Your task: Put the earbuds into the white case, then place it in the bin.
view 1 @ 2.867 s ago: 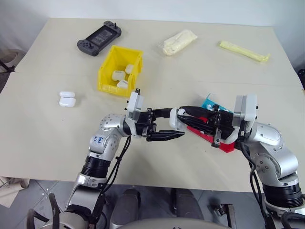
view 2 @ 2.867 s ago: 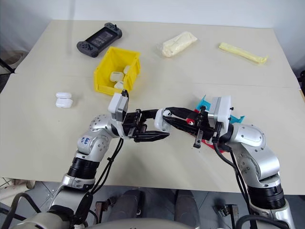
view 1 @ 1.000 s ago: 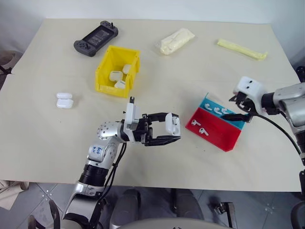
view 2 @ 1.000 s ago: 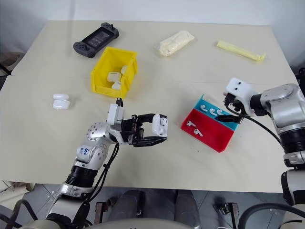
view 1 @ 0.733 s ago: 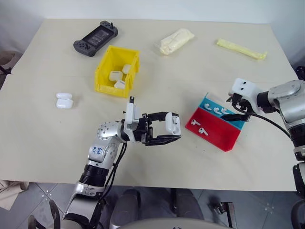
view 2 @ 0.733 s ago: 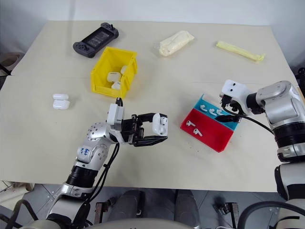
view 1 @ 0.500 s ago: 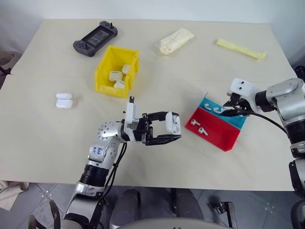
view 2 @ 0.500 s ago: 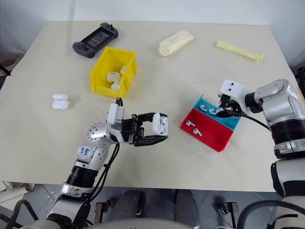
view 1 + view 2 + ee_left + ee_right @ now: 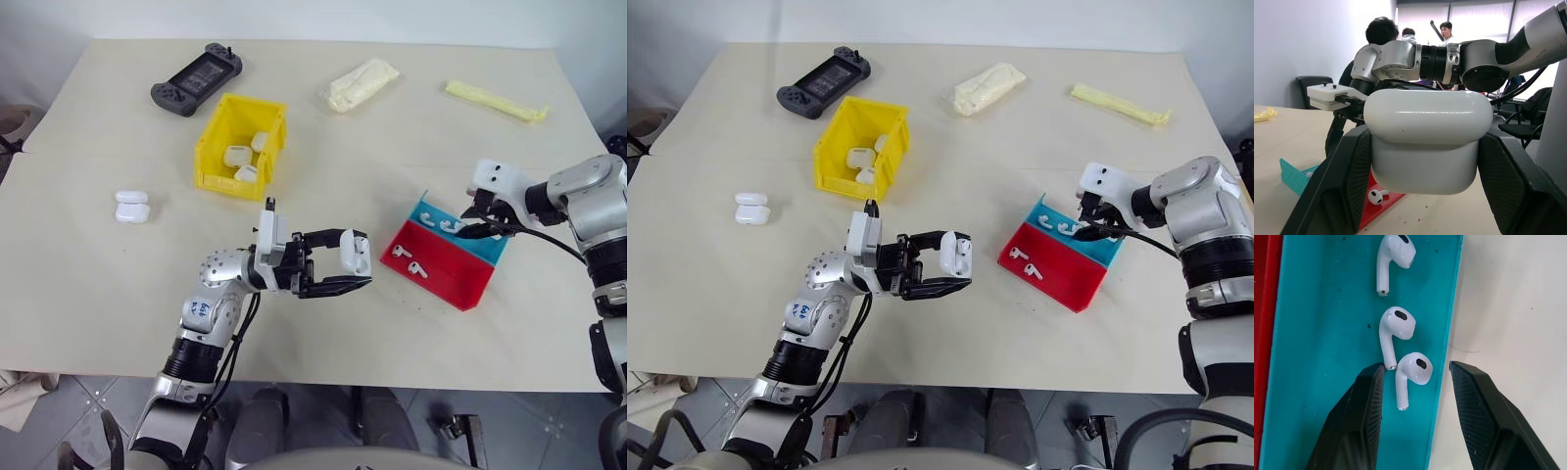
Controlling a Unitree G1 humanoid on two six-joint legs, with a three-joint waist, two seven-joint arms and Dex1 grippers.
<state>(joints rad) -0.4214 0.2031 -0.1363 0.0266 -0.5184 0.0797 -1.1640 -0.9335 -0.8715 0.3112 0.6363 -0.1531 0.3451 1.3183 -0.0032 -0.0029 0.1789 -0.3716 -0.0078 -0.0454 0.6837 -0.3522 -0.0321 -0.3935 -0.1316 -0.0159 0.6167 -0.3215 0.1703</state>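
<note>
My left gripper (image 9: 354,260) is shut on the white case (image 9: 355,252) and holds it above the table's front middle; the left wrist view has the case (image 9: 1425,142) between both fingers (image 9: 1347,186). Several earbuds lie in the red and blue tray (image 9: 441,281): two in the red part (image 9: 399,252), others in the blue part (image 9: 432,220). Over the blue part my right gripper (image 9: 471,231) points down, open. In the right wrist view an earbud (image 9: 1413,368) lies between its fingers (image 9: 1354,421), untouched. The yellow bin (image 9: 210,149) stands at the back left.
Several white cases (image 9: 235,155) lie inside the bin, and one more (image 9: 132,206) rests on the table left of it. At the back lie a dark game console (image 9: 196,78), a pale plastic bag (image 9: 364,85) and a yellow strip (image 9: 495,101).
My right gripper left the held case and went to the tray. Over the last second it tipped down over the blue part and its jaws narrowed. The left arm kept still.
</note>
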